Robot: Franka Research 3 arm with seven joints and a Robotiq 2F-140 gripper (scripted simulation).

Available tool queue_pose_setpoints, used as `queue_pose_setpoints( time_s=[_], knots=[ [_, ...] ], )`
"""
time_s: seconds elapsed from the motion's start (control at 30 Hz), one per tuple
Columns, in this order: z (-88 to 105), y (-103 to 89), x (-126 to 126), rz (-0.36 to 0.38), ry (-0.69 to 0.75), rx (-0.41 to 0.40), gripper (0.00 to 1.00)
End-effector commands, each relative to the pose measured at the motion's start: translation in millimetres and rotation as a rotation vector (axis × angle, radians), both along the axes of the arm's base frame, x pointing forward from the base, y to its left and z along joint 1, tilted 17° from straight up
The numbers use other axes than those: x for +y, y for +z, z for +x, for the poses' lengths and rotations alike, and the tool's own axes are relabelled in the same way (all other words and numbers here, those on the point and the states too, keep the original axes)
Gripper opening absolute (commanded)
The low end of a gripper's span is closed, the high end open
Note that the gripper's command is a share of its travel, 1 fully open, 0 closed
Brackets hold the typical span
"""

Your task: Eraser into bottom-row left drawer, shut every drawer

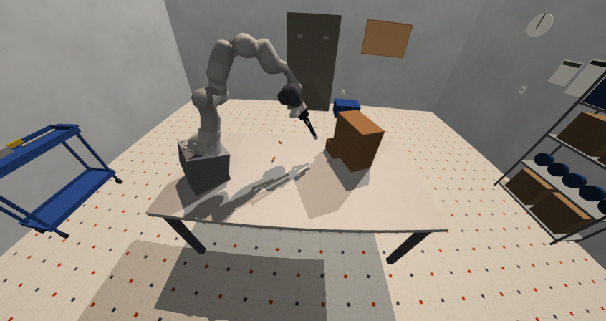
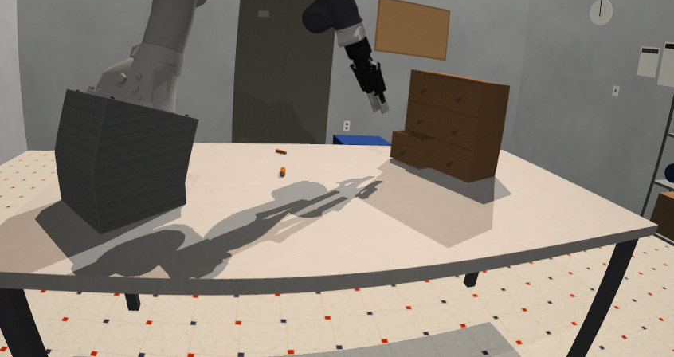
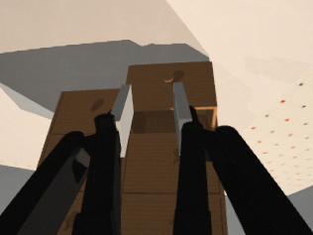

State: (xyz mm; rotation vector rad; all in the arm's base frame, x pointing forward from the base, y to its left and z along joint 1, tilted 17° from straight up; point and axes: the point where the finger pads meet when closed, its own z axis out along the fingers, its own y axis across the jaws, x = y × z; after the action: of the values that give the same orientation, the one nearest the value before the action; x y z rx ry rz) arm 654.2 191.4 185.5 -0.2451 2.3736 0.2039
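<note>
Jaws (image 1: 315, 137) (image 2: 379, 110) partly open, nr drawer (image 1: 331, 147) (image 2: 410, 151) (image 3: 170, 88) pulled out

No readable text, labels, brands or numbers. Clock (image 1: 539, 24) (image 2: 601, 12): no legible digits. 2 wall sheets: nothing legible.

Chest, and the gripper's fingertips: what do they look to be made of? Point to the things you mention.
Chest (image 1: 367, 149) (image 2: 490, 128) (image 3: 170, 177): probably wood or veneer, matte brown, with faint grain lines.
Fingertips (image 2: 385, 107): smooth, plain grey, metal or plastic; the look doesn't settle which.
</note>
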Motion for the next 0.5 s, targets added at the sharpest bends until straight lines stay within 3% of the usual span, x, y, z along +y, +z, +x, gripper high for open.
queue_pose_setpoints(
  time_s=[0.0, 0.47],
  knots=[
    [0.8, -0.1, -2.3, 0.111, 0.059, -0.25, 0.1],
    [4.4, -4.9, -0.4, 0.114, 0.062, -0.257, 0.1]
  ],
)
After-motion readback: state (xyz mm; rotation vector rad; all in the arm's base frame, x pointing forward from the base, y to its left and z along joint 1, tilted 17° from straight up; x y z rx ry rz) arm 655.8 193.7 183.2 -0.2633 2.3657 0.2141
